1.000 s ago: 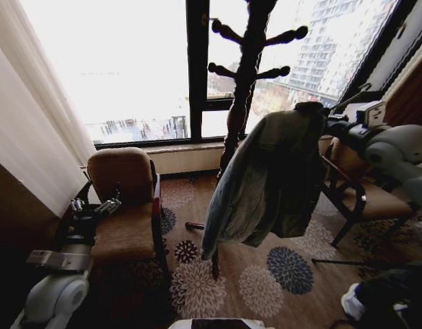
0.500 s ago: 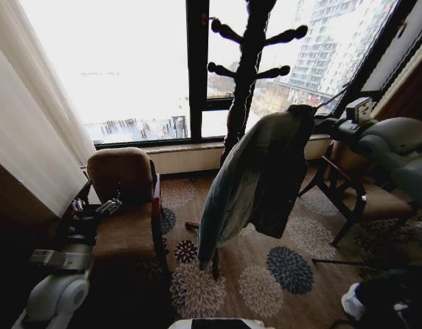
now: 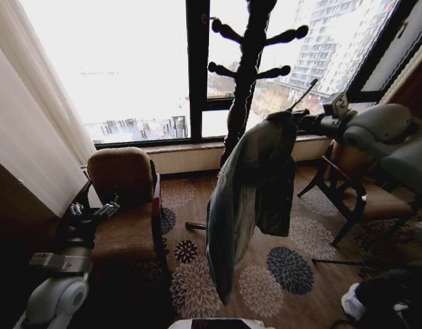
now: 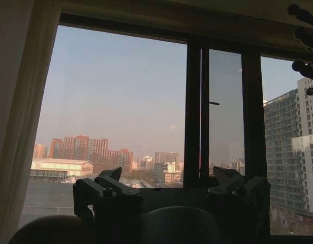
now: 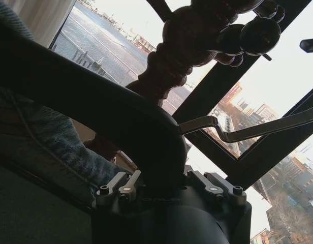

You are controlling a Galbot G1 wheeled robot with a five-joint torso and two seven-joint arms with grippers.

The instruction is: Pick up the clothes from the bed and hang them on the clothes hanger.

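The clothes, a light-blue denim jacket (image 3: 249, 199), hang on the black clothes hanger (image 5: 95, 109) just in front of the wooden coat stand (image 3: 246, 75). The hanger's thin metal hook (image 3: 303, 92) points up and to the right. My right gripper (image 3: 298, 118) is shut on the hanger's top; the right wrist view shows its fingers (image 5: 121, 187) clamped around the black bar, with denim (image 5: 50, 147) beside them. My left gripper (image 3: 94, 209) is parked low over the armchair seat, and in the left wrist view its jaws (image 4: 169, 185) stand open with nothing between them. The bed is out of view.
A brown armchair (image 3: 125, 199) stands to the left below the window. A second wooden chair (image 3: 365, 195) sits at the right behind my right arm. A curtain (image 3: 33, 116) hangs at far left. Floral carpet (image 3: 286, 271) lies around the stand's foot.
My right arm has carried the hanger and jacket leftward, closer to the coat stand. The jacket has turned and now hangs narrower and longer. The left arm has not moved.
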